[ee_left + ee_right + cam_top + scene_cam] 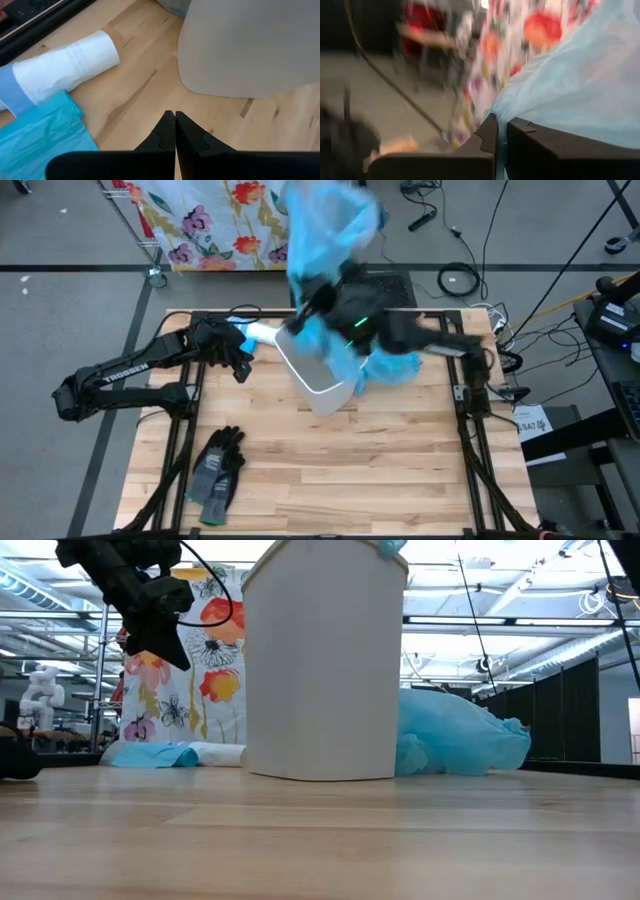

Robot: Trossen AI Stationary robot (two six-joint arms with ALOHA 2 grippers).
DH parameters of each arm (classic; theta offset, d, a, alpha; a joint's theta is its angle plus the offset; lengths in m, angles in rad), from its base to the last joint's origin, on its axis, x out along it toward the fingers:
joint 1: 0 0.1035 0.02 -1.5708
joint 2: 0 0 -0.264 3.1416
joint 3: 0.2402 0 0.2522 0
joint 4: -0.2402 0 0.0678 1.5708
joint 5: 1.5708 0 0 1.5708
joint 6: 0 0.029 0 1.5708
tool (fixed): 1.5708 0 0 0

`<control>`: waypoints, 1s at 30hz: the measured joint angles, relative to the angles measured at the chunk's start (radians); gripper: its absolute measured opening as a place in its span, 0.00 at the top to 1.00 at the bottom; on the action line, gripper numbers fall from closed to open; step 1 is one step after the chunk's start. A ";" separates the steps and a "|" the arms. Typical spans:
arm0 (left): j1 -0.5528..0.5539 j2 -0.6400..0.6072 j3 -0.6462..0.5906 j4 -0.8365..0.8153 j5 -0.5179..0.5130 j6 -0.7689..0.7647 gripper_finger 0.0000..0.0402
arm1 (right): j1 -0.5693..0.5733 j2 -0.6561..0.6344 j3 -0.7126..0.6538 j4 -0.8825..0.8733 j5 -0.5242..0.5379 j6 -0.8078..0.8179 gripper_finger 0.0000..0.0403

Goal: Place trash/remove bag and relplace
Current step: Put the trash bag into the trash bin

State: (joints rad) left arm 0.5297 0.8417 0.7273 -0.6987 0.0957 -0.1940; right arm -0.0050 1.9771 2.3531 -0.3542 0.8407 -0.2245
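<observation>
Bin: white trash bin [318, 370] stands upright near the middle of the worktop [330, 470], a little toward the far edge; in the low view it fills the centre [325, 660]
Bag in the air: light blue plastic bag [325, 225] is lifted above the bin's far side, stretched up past the worktop's far edge, blurred
Right gripper: right gripper [501, 131] is above the bin, fingers pinched together on the light blue plastic bag [570, 85], whose film passes between them
Bag on the worktop: second blue bag [455, 735], bunched up, lies just behind the bin toward the far right side, touching or nearly touching its wall; I cannot tell which
Left gripper: left gripper [175, 131] hangs over the worktop to the left of the bin, fingers pressed together, holding nothing
Roll: white roll of bags [65, 62] lies near the far left edge, with flat blue sheet [42, 137] just beside it
Gloves: dark grey gloves [215, 470] lie near the front left corner, well apart from the bin
Trash: no loose trash can be made out; inside of the bin is hidden
</observation>
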 joint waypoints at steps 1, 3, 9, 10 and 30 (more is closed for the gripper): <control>0.000 0.000 0.000 -0.002 0.001 0.000 1.00 | 0.012 0.028 -0.001 -0.043 0.043 0.027 1.00; 0.000 0.000 0.000 -0.010 0.001 0.000 1.00 | 0.034 0.083 -0.004 -0.123 0.124 0.081 1.00; 0.000 -0.002 0.000 -0.061 0.001 0.025 1.00 | 0.067 0.122 -0.001 -0.353 0.204 0.382 1.00; 0.000 -0.002 0.000 -0.062 0.001 0.025 1.00 | 0.067 0.120 -0.001 -0.386 0.206 0.421 1.00; 0.088 0.093 0.000 0.577 -0.093 -0.034 1.00 | 0.170 0.057 -0.001 -0.300 0.085 0.343 1.00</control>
State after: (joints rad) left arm 0.6178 0.9347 0.7273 -0.1214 0.0025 -0.2282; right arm 0.1654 2.0338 2.3520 -0.6539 0.9255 0.1185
